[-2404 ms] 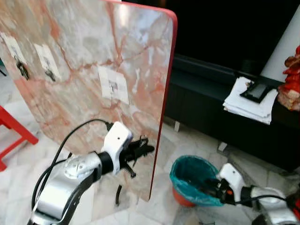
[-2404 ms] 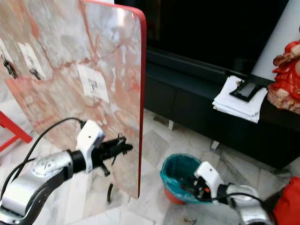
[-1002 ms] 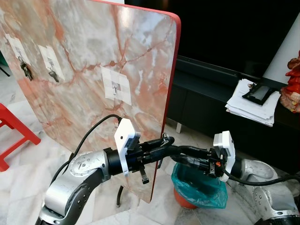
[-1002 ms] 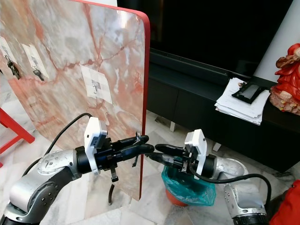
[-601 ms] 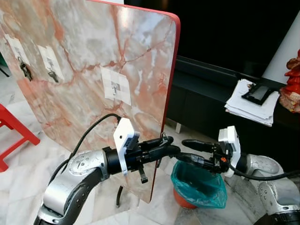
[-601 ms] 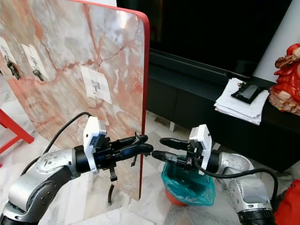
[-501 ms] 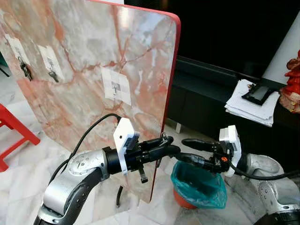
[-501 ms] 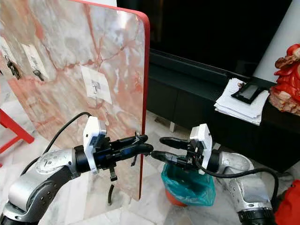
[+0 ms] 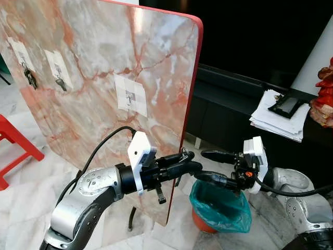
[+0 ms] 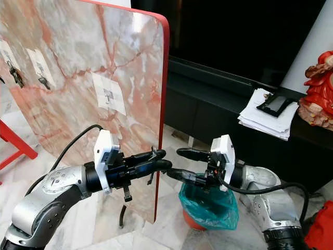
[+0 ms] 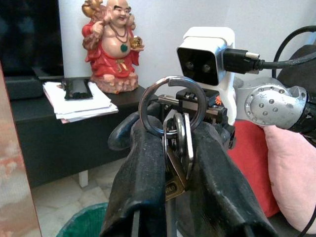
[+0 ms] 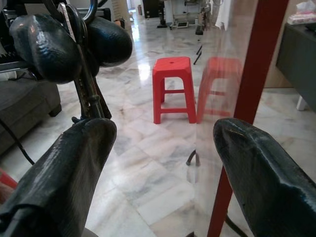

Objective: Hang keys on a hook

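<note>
Since the earliest frame my right arm has come up from beside the bin, and its right end effector [image 10: 179, 162] now faces the left one, fingers spread wide with nothing between them. My left end effector [image 9: 186, 161] is clamped on the keys [image 11: 174, 148], ring sticking up above the fingertips, key blades pinched between the pads, all held out in front of the red edge of the marble board [image 9: 104, 67]. Free hook [image 9: 129, 97] sits on the white patch mid-board, up and left of the keys; two other hooks far left already carry keys. Looks like a handover or regrip setup, my guess. To do it well: close right fingers on the ring only, keep the loop exposed, don't release left until right has it firm.
</note>
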`<state>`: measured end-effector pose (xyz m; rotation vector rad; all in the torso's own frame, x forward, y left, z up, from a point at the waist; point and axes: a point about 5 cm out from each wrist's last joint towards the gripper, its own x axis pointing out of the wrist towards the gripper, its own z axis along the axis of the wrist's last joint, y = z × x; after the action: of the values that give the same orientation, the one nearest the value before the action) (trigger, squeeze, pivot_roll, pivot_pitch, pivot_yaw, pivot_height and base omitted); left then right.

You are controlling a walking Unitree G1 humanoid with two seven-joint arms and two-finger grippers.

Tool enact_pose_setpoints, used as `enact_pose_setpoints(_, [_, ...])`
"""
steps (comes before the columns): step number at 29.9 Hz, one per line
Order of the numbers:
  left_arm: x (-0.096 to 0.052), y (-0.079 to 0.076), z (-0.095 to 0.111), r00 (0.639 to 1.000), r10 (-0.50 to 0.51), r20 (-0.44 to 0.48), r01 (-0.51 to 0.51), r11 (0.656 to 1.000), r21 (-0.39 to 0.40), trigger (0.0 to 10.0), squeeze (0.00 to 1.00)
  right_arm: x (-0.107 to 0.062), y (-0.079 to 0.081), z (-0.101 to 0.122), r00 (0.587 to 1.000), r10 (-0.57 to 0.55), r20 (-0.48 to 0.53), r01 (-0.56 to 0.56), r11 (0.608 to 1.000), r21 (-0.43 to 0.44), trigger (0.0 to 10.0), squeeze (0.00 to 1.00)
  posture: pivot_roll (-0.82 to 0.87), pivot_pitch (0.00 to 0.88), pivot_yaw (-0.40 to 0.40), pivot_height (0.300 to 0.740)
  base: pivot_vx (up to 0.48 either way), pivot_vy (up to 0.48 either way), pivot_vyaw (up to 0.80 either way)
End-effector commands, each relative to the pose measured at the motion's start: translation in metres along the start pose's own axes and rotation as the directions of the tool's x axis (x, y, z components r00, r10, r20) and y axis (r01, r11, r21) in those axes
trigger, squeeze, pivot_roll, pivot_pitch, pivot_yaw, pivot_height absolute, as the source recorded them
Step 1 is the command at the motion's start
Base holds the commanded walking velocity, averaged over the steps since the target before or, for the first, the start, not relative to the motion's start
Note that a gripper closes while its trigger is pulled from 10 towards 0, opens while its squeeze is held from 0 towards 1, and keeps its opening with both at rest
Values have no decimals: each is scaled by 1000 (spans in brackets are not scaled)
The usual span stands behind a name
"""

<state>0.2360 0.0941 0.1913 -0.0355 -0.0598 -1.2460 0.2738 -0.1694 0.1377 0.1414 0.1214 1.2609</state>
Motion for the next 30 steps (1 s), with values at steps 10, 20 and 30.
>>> enact_pose_setpoints(10, [9,-2,-2,999,-39,-12,39,999,19,10000,0,16,5,3,997,69,24,-68,998,-4,10000,0,-7,0,-93,740,0,0,0])
enact_pose_setpoints(20, [10,-2,-3,999,-40,-19,41,999,27,10000,0,19,-1,-3,999,-22,28,22,1000,-6,10000,0,-9,0,-89,740,0,0,0])
enact_pose_setpoints(30, [11,-2,-5,999,-39,-33,41,998,42,10000,0,10,-8,-4,998,-54,17,53,998,13,10000,1000,-11,0,-90,740,0,0,0])
